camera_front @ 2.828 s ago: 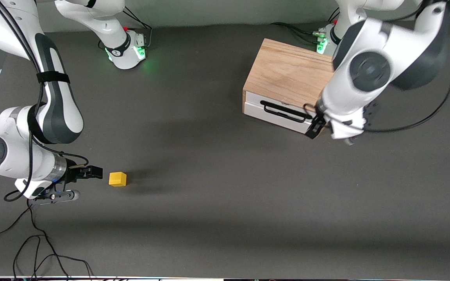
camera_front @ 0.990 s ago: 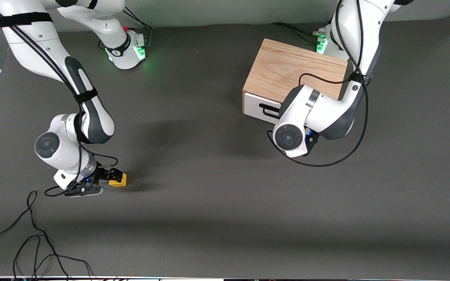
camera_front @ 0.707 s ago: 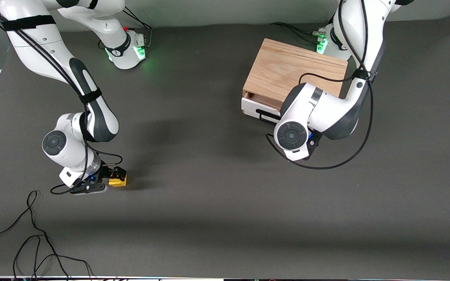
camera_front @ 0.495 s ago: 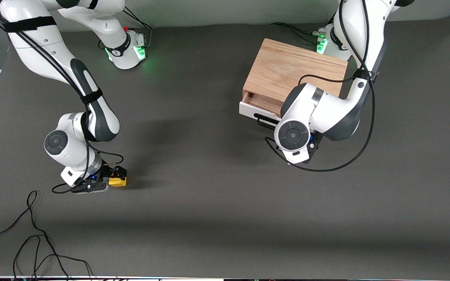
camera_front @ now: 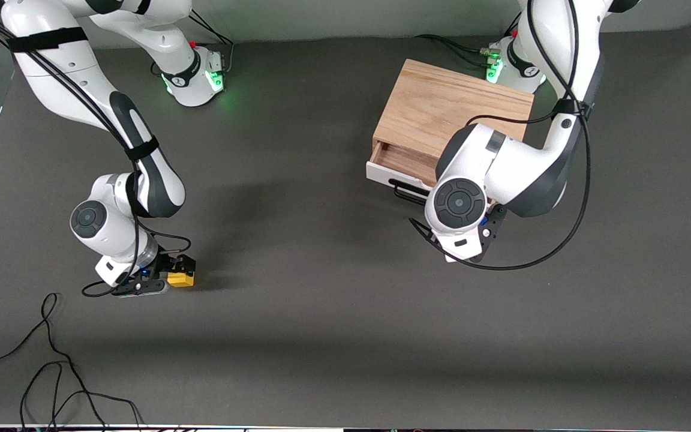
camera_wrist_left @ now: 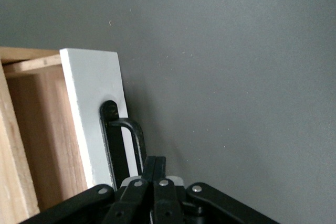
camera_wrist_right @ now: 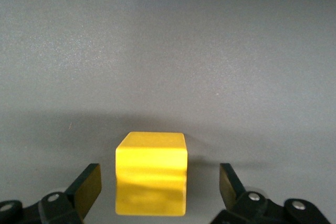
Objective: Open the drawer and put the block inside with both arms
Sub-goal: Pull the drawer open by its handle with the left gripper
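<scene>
The yellow block (camera_front: 182, 279) sits on the dark table toward the right arm's end. My right gripper (camera_front: 178, 272) is down at it and open. In the right wrist view the block (camera_wrist_right: 151, 179) lies between the fingers (camera_wrist_right: 86, 184), a gap on each side. The white-fronted drawer (camera_front: 388, 174) of the wood cabinet (camera_front: 453, 111) is pulled partly out and shows its wood interior (camera_front: 402, 159). My left gripper (camera_wrist_left: 155, 169) is shut at the black bar handle (camera_wrist_left: 128, 135) on the drawer front (camera_wrist_left: 94, 103). In the front view the left wrist (camera_front: 459, 204) hides it.
The two green-lit bases (camera_front: 201, 75) (camera_front: 501, 63) stand along the table's edge farthest from the front camera. Loose black cables (camera_front: 51, 372) lie at the near edge toward the right arm's end. A cable loops from the left wrist (camera_front: 537, 258).
The left gripper has drawn the drawer out of the cabinet toward the front camera; it was closed one second ago. The right gripper has settled lower around the block, which has not moved.
</scene>
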Robot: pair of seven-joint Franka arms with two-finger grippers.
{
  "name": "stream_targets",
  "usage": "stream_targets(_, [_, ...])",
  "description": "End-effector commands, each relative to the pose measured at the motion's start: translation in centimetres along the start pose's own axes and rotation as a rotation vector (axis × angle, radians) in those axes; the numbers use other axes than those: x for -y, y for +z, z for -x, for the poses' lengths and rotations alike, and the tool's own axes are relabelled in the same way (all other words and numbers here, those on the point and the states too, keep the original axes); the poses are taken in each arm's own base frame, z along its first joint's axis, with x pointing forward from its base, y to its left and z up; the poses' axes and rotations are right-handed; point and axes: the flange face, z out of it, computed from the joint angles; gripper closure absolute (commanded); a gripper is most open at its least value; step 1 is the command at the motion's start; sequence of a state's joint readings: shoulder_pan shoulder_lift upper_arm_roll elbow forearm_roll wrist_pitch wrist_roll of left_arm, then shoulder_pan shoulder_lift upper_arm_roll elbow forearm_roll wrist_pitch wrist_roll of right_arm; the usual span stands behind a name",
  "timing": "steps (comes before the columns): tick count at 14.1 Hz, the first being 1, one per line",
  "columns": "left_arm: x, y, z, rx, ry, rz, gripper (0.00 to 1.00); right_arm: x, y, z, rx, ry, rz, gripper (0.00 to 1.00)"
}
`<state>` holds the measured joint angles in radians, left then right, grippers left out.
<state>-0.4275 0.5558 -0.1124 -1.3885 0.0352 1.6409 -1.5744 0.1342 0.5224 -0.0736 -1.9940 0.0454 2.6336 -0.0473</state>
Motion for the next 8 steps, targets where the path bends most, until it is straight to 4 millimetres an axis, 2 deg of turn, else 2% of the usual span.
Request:
stream_targets(1, [0.1,1.2,-0.2,-0.003,0.047,-0.054,0.66,0.0,0.7,0.6,-0.026,0.022,-0.003,0.00])
stream_targets(2, [0.1,1.4,0.0,-0.002,0.047,-0.055,0.43,0.0,0.8,0.7,-0.026,0.022,-0.003,0.00])
stream_targets(3, [-0.1,1.5,0.0,-0.002,0.047,-0.048,0.13,0.0,0.9,0.6,-0.029,0.022,-0.002,0.00])
stream_targets(4, [-0.5,2.4,0.2,-0.001,0.053,-0.057,0.09,0.0,0.9,0.6,-0.029,0.022,-0.003,0.00])
stream_targets(8, [-1.3,3.5,0.6,0.004,0.054,-0.052,0.10,-0.1,0.8,0.6,-0.030,0.020,-0.002,0.00])
